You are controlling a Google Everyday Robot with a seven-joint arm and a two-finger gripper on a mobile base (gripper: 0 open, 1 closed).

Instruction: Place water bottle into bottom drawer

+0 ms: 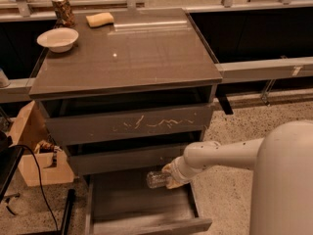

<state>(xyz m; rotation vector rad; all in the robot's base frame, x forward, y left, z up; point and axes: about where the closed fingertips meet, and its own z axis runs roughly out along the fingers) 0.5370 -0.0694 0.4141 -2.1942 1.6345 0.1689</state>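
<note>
The clear ribbed water bottle [157, 178] lies on its side in my gripper [168, 176], held just above the right rear of the bottom drawer [146, 224]. That drawer is pulled out, a wide shallow tray with nothing visible inside. My gripper is shut on the bottle, right below the plain middle drawer front [127, 158]. My white arm [220, 153] reaches in from the right.
The scratched top drawer front [132, 124] sits above. On the cabinet top stand a white bowl [57, 38], a patterned can [62, 10] and a yellow sponge [100, 19]. A cardboard box [34, 151] and a black cable [41, 180] lie left of the cabinet.
</note>
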